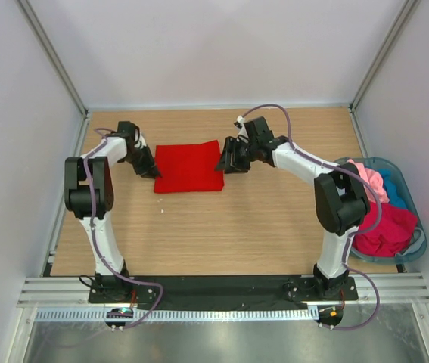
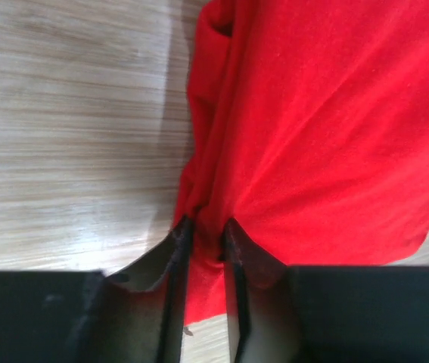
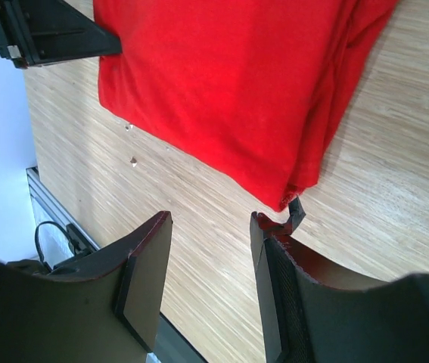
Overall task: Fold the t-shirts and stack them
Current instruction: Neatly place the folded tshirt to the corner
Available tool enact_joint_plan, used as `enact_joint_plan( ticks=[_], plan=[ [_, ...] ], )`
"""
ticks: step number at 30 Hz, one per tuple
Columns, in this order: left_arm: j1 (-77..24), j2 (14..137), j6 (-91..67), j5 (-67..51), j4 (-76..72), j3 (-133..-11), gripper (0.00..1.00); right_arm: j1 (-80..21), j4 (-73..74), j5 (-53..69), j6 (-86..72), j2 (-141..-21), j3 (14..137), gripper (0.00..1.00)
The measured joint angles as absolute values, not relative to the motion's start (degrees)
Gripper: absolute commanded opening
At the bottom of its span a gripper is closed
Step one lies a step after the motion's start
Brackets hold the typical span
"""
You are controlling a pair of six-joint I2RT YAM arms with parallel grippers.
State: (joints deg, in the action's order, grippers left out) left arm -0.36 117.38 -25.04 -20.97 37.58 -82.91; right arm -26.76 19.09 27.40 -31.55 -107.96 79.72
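Dark fingers (image 2: 176, 257) of the left gripper (image 2: 205, 227) fill the bottom of its wrist view. They are clenched on the left edge of the red t-shirt (image 2: 312, 113), and the cloth puckers into creases that run down to the pinch (a strip of red shows in the narrow gap between them). The shirt lies folded into a rough rectangle on the wooden table (image 1: 237, 227), towards the far side and between the two arms. At its right edge the right gripper (image 3: 210, 223) hangs released, with its jaws standing well apart over bare wood. The shirt's near corner sits just beside the tip of one finger, but whether they touch I cannot tell. A couple of small specks (image 3: 132, 160) lie on the table near the shirt's front edge. At the table's right edge stands a translucent blue-grey basket (image 1: 418, 243), which holds a pink t-shirt (image 1: 365, 178), a teal t-shirt (image 1: 396, 193) and a crimson t-shirt (image 1: 384, 227), heaped loosely and unfolded.
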Motion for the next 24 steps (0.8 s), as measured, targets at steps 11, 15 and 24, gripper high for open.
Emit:
enact_joint_plan(
  ticks=[11,15,24],
  plan=[
    [-0.3,120.6,-23.1,-13.9,40.6,-91.8,0.0,-26.8,21.5,27.3,-31.5,-107.5,79.7,0.54],
    [1.8,124.6,-20.4,-9.1,42.9,-100.1,0.0,-26.8,22.3,27.1,-31.5,-107.2,79.7,0.54],
    [11.0,136.4,-14.9,0.5,46.2,-119.8,0.0,-26.8,25.4,25.7,-30.9,-104.6,79.7,0.54]
  ],
)
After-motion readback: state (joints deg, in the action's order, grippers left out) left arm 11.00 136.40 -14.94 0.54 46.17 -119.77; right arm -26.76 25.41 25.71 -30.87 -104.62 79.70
